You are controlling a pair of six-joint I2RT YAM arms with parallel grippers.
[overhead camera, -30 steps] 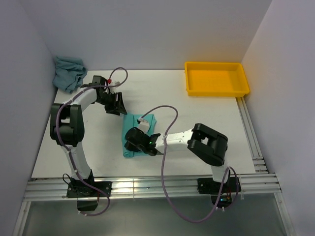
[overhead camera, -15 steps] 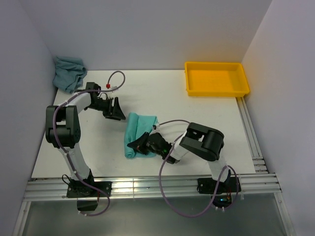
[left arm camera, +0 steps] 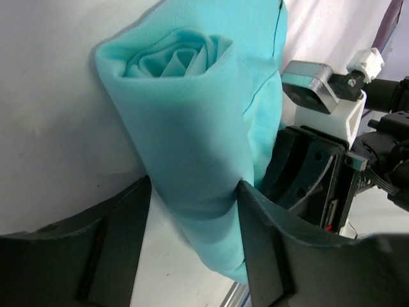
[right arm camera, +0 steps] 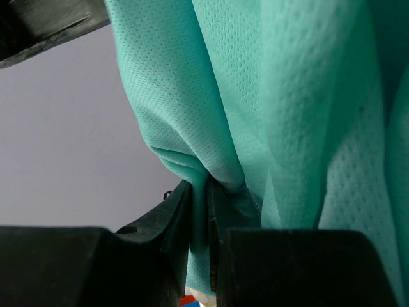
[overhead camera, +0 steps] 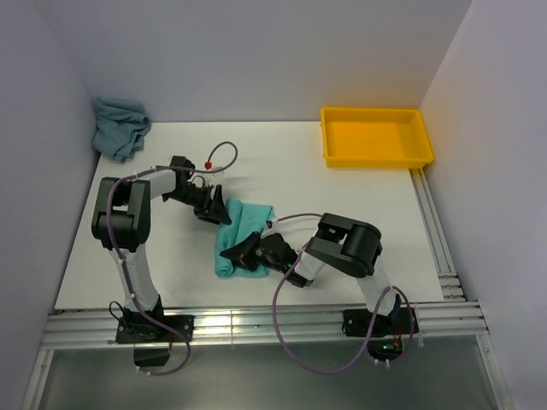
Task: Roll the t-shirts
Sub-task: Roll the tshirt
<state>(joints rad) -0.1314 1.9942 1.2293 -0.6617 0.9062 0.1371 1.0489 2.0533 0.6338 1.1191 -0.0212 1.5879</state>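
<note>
A bright mint-turquoise t-shirt (overhead camera: 244,219) lies only partly rolled in the middle of the table. My left gripper (overhead camera: 219,212) is at its far end, open. In the left wrist view its jaws straddle the roll (left arm camera: 192,115): the right finger (left arm camera: 268,249) touches the cloth and the left finger (left arm camera: 115,243) stands a little off it. My right gripper (overhead camera: 244,253) is at the roll's near part, shut on a fold of the mint fabric (right arm camera: 287,96). The duller grey-teal t-shirt (overhead camera: 120,126) lies crumpled in the back left corner, away from both grippers.
A yellow plastic tray (overhead camera: 376,158) stands at the back right of the white table (overhead camera: 359,213). Walls close in the left, back and right sides. Metal rails (overhead camera: 256,325) run along the near edge by the arm bases.
My left gripper has come from the back left down to the roll's far end and now straddles it. My right gripper has turned low against the roll and stays pinched on the fabric.
</note>
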